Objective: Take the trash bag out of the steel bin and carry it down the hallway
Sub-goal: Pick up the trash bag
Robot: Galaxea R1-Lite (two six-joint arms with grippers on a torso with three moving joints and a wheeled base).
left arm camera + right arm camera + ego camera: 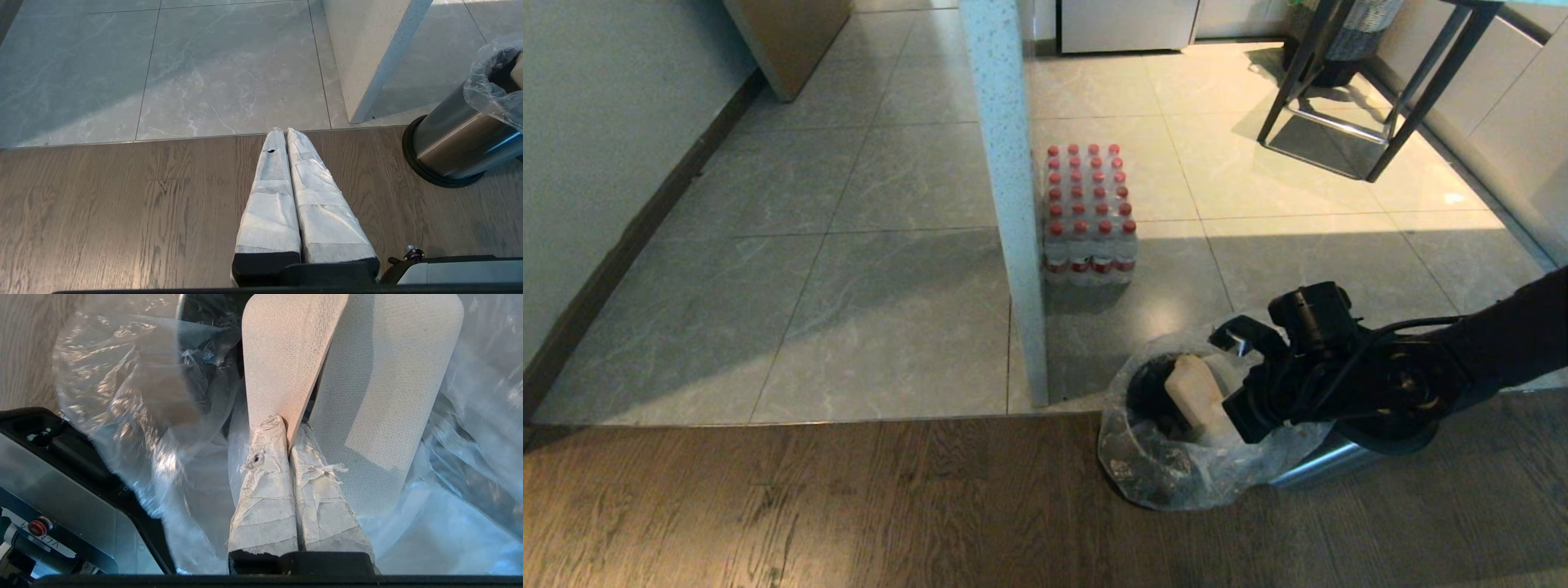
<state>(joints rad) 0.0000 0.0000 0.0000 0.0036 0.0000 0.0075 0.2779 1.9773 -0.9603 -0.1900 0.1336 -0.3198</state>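
The steel bin [1319,467] stands on the wooden floor at the lower right, lined with the clear trash bag [1143,465], whose rim folds over the edge. Tan cardboard [1194,392] sticks up inside it. My right arm [1421,376] reaches over the bin's mouth. The right gripper [288,426] is shut, its tips against the cardboard [286,355] with bag film [135,396] all round; the cardboard's edge is clamped between the tips. My left gripper [284,130] is shut and empty over the wood, well left of the bin [457,143]. The tiled hallway [768,286] runs ahead on the left.
A white speckled partition [1013,204] stands just left of the bin. Behind it sits a shrink-wrapped pack of red-capped bottles [1089,216]. A black-legged frame [1356,106] stands at the far right. A dark baseboard [629,237] lines the left wall.
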